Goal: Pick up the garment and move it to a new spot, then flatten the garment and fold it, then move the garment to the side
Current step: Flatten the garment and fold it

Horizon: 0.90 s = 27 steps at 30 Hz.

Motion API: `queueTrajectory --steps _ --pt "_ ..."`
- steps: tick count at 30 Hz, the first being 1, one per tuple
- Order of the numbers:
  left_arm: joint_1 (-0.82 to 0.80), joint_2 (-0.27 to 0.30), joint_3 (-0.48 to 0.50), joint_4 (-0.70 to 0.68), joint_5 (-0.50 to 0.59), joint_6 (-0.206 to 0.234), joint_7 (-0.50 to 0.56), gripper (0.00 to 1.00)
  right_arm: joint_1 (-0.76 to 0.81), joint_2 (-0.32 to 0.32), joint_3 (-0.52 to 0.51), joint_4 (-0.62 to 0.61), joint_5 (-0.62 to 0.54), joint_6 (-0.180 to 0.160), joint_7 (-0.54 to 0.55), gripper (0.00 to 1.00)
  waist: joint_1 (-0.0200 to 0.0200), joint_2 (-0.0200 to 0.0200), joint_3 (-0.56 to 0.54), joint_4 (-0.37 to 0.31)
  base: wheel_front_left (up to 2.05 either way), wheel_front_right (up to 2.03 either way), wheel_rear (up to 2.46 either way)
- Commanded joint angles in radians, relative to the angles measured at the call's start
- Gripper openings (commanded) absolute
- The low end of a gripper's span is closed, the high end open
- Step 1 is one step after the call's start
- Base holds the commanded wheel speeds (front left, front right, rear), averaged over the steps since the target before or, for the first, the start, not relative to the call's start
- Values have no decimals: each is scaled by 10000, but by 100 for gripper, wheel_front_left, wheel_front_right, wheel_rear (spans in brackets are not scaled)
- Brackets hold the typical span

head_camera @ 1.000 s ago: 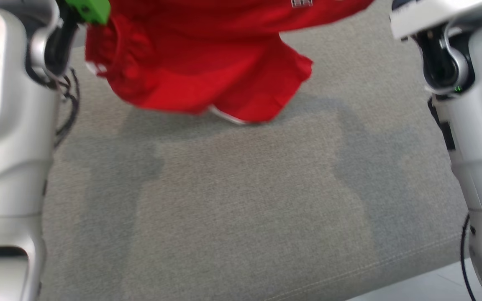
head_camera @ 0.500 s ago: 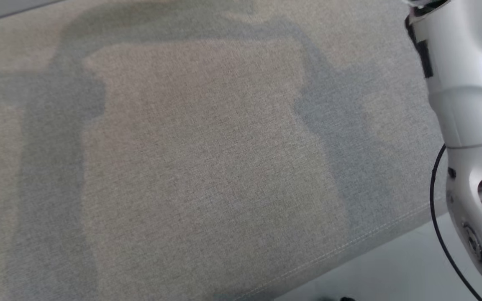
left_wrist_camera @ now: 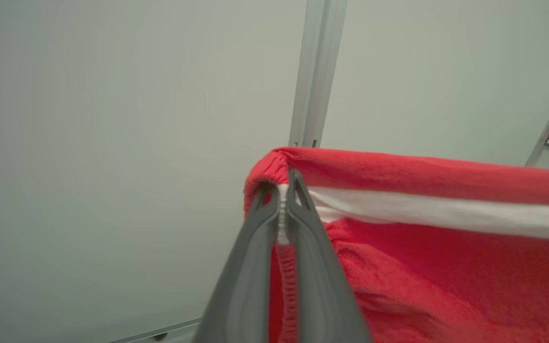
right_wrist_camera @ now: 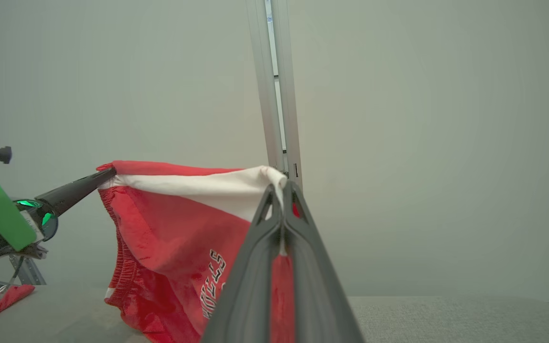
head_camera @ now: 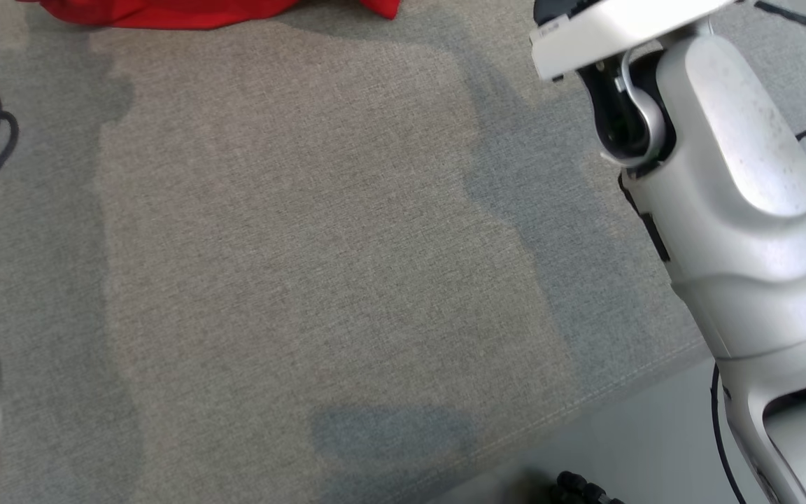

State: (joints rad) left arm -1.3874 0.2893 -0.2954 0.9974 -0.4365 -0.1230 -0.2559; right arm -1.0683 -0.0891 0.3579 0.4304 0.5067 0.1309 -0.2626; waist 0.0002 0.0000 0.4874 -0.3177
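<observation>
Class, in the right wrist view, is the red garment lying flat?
No: the red garment hangs from its top edge, pinched by the right gripper and the left gripper.

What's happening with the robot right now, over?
Left tool and right tool both shut on red fabric shorts. Shorts stretched between them above grey fabric cushion. No obstacle seen.

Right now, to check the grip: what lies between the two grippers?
The red shorts, side edge stretched from the left gripper to the right gripper, in the right wrist view.
</observation>
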Motion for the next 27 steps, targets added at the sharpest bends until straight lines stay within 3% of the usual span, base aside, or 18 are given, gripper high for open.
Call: queueTrajectory --steps 1,6,15,20,27 --pt "249 -43 88 -72 -172 -24 -39 0 271 -100 16 -148 114 -3 -35 0 -2 0 -166 154 0 0 0" --pt "1308 -225 170 -812 -1133 -75 -95 0 1509 -550 123 -1008 401 -3 -34 0 -2 0 -586 546 0 0 0" --pt "5333 72 -317 -4006 -2604 -72 -93 0 4836 -1470 -540 -2404 309 -4 -36 0 -2 0 -1519 1436 0 0 0" --pt "7908 127 -256 -5697 -2600 -54 -95 0 6747 -1555 -1094 -2971 177 -9 -36 0 -2 0 -1931 1754 0 0 0" --pt "10644 -419 223 -7062 -2315 111 -96 0 8826 -1270 -1763 -3571 -71 -11 -36 0 -2 0 -2476 1986 0 0 0"
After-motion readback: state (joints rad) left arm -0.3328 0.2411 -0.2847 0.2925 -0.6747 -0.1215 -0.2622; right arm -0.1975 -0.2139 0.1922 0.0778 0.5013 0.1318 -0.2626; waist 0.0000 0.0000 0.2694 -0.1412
